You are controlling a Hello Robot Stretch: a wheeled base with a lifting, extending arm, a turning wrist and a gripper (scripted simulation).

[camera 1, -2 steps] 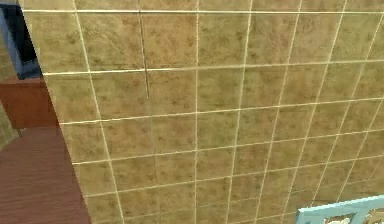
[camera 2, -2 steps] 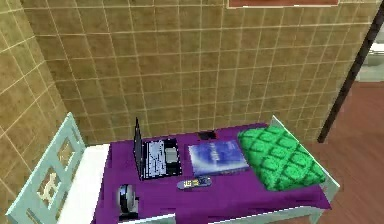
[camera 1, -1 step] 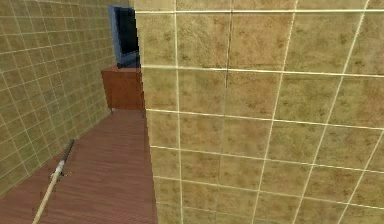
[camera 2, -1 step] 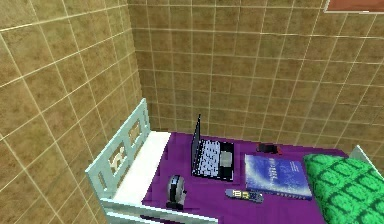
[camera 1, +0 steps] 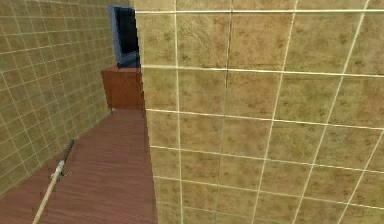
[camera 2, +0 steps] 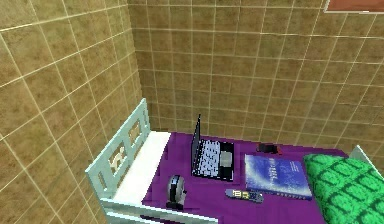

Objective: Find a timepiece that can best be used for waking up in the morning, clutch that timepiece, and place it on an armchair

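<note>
State of the gripper fingers: cannot tell. Round dark timepiece (camera 2: 177, 190) stands upright on the purple bed (camera 2: 160, 168), by its near white rail. It sits in front of the open laptop (camera 2: 212, 157), with a small dark bar (camera 2: 247, 194) to its right.

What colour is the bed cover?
The cover is purple; the arm side view shows it best.

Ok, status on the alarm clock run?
Alarm clock upright on purple bed. Laptop and book lie beside it, apart. Tiled wall close ahead in forward view.
</note>
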